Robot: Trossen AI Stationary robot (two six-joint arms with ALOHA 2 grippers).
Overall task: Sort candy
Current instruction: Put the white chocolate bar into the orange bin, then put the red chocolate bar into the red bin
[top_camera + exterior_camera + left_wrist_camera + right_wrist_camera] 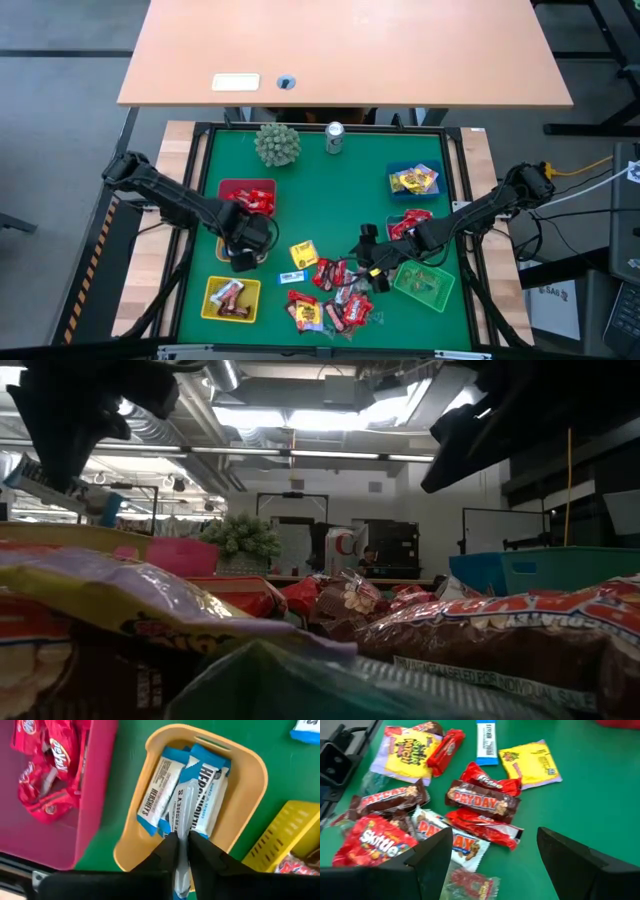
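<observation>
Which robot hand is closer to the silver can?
Right, but only slightly. The right gripper hovers over the candy pile, the left gripper over the orange basket; both sit well short of the silver can.

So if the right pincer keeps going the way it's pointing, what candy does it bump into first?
Probably the red wrapped bar lying between the open right pincer's fingers, with the brown PayDay bar just past it. Depth is hard to judge, so that's a best guess.

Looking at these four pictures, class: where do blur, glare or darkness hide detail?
Low view: the nearest candy is blurred; ceiling lights glare and leave the arms as dark shapes. Right wrist view: the open right tool is dark, with soft edges. Left wrist view: the left tool is dark, the blue-white bars sharp. High view: evenly lit.
</observation>
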